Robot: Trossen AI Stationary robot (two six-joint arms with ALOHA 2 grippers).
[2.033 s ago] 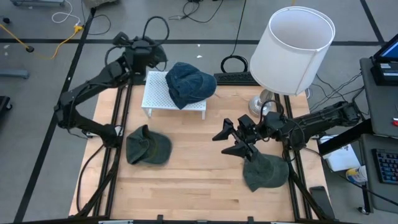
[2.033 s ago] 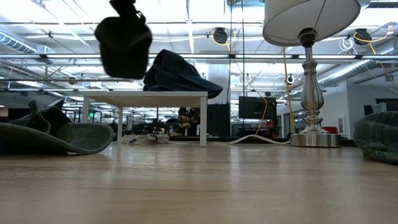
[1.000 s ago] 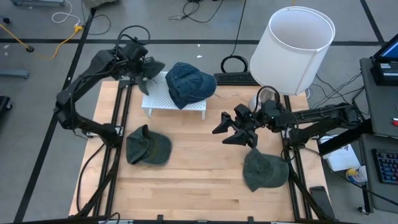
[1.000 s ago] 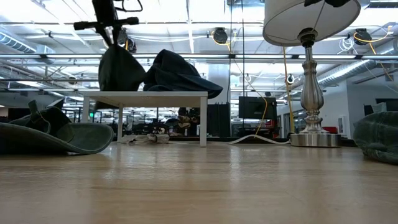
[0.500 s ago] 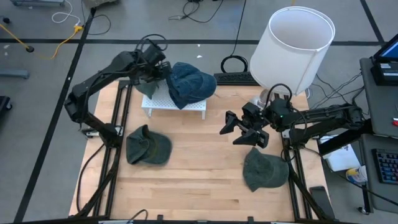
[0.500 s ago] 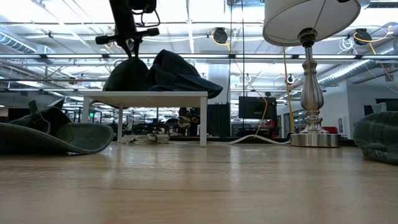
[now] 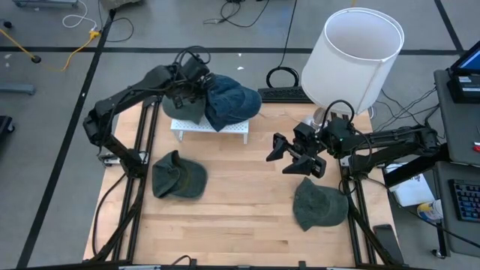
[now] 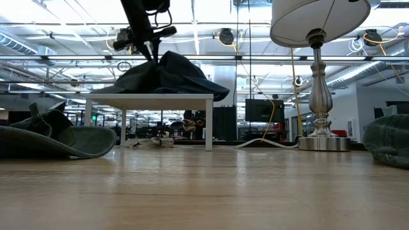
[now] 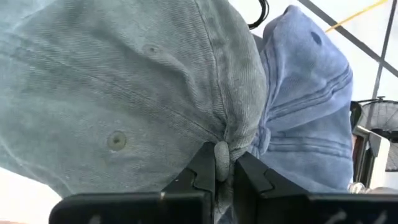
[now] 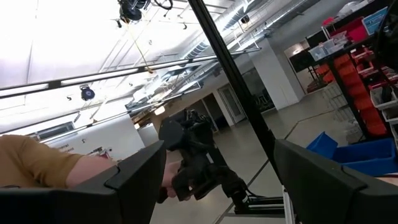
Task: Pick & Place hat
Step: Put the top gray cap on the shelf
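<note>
Left gripper (image 7: 193, 88) pinches a fold of the grey-green cotton cap (image 7: 182, 106), draped on the small white perforated stand (image 7: 212, 126) just below it, touching the blue denim cap (image 7: 229, 100) alongside — best released only once the cloth settles flat. Farther right, the right gripper (image 7: 294, 156) hovers spread wide, empty.

There are four hats: one blue (image 7: 229, 101) and three green (image 7: 186, 110) (image 7: 178, 176) (image 7: 320, 205). There is one white shelf (image 7: 217, 129), one lamp (image 7: 352, 56) and two arms.
</note>
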